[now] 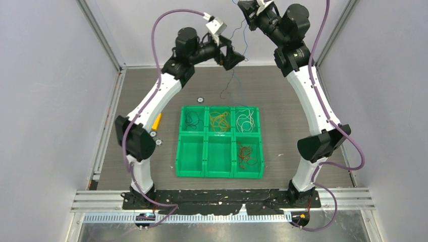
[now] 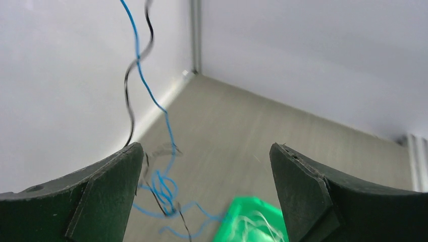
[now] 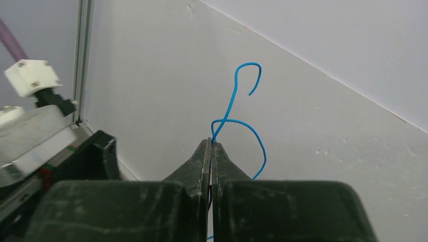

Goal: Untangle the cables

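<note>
My right gripper [image 1: 248, 9] is raised at the back wall and shut on a thin blue cable [image 3: 237, 121], whose curly end sticks out past the fingertips [image 3: 212, 143]. The blue cable [image 1: 246, 40] and a black cable [image 1: 233, 75] hang from it, tangled together, down to the table. My left gripper [image 1: 230, 55] is open beside the hanging strands. In the left wrist view the blue cable [image 2: 151, 96] and black cable [image 2: 130, 96] hang between the jaws [image 2: 207, 151], close to the left finger, with a blue knot low down [image 2: 162, 189].
A green six-compartment tray [image 1: 207, 132] holds black [image 1: 192, 120], yellow-orange [image 1: 219, 120], white [image 1: 246, 120] and red [image 1: 246, 155] cables in separate compartments. Small white discs [image 1: 200, 100] [image 1: 155, 138] and a yellow object [image 1: 157, 121] lie left of it. Walls enclose the table.
</note>
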